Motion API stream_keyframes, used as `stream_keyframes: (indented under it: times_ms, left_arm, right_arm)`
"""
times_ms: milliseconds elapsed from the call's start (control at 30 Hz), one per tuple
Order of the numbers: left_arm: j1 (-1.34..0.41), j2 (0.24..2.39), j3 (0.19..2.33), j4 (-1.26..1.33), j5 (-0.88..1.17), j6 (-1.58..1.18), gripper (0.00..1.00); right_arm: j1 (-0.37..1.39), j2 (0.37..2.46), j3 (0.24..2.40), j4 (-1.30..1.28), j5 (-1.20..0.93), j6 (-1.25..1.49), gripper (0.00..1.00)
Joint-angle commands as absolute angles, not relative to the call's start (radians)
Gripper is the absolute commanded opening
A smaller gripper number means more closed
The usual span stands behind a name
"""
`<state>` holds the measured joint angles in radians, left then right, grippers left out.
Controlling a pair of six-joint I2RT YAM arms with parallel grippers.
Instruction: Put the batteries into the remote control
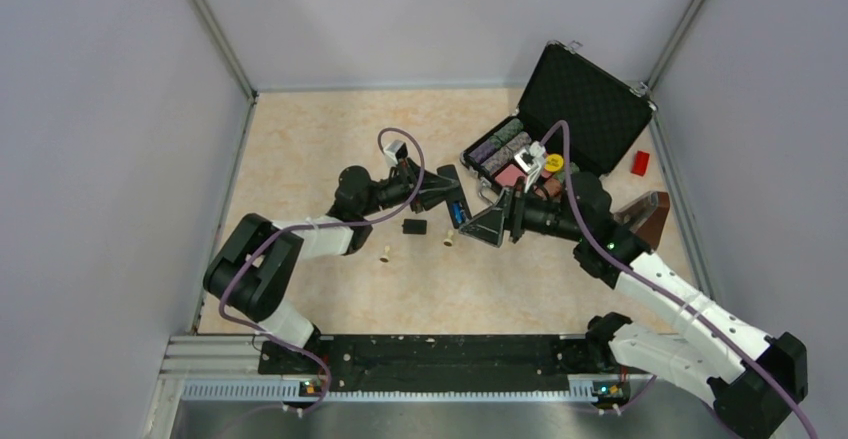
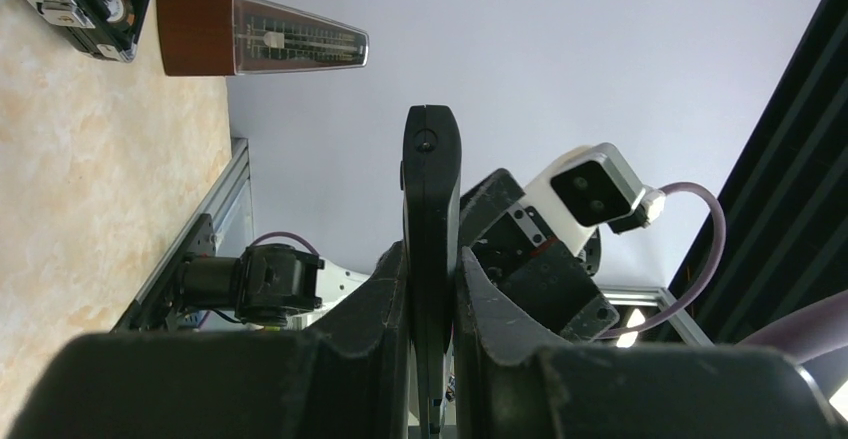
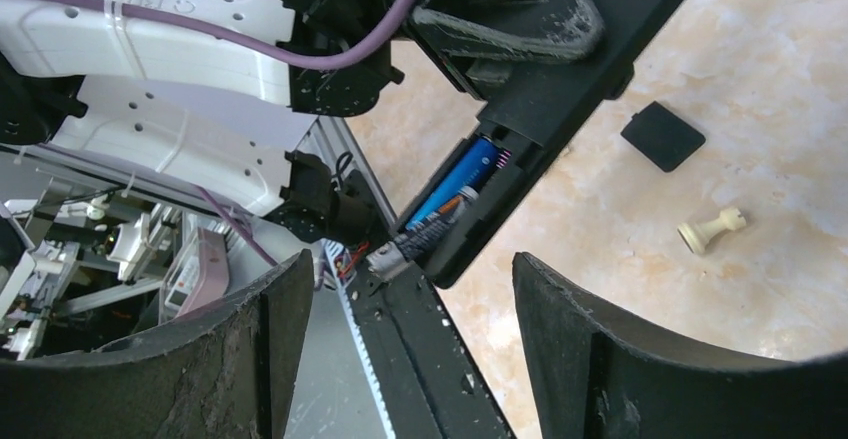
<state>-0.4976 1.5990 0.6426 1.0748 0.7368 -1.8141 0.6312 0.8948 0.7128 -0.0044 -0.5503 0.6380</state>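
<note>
**Left arm**: Rises from its base at the near edge. The elbow is folded out to the left, and the forearm runs right and away toward the middle of the bench. The wrist is rolled onto its side.

**Left jaws:** Pressed onto the remote control, which they pinch edge-on, with one finger on each flat face.

**Remote control:** Held in the left jaws near the bench centre. Its free end points toward the right arm, and its battery bay is uncovered.

**Batteries**: One blue cell lying lengthwise in the open bay and a dark grey one sticking up out of it at a slant, near the remote's free end. Whether the blue one is fully seated cannot be told.

**Right arm**: The elbow is set far out to the near right, and the forearm reaches left and away. The wrist is aimed at the remote's open bay.

**Right jaws:** Spread wide and pinching nothing. The fingers frame the remote's end without touching it.

**Back cover**: A small black piece lying flat on the bench, just on the near side of the remote and apart from it.

**Pegs:** Two beige pegs lie on the bench, one near the cover and one under the remote's free end.

**Chip case**: At the far right, with its lid raised.

**Metronome**: Brown, beside the right forearm.

**Red block**: Near the case.
</note>
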Motion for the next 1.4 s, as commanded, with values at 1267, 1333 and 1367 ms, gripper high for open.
stream_keyframes:
  times_ms: [1267,1333,1367]
  left_arm:
    - [-0.508,1.502,0.666,0.998,0.745,-1.714,0.00]
    - [-0.509,1.500,0.669,0.996,0.747,-1.714,0.00]
    - [-0.508,1.499,0.667,0.994,0.747,-1.714,0.00]
  right_arm:
    - [0.582,0.869,0.633,0.137,-0.561,0.780,0.63]
    - [0.581,0.871,0.625,0.134,-0.545,0.782,0.59]
    - [0.580,0.874,0.622,0.136,-0.540,0.782,0.58]
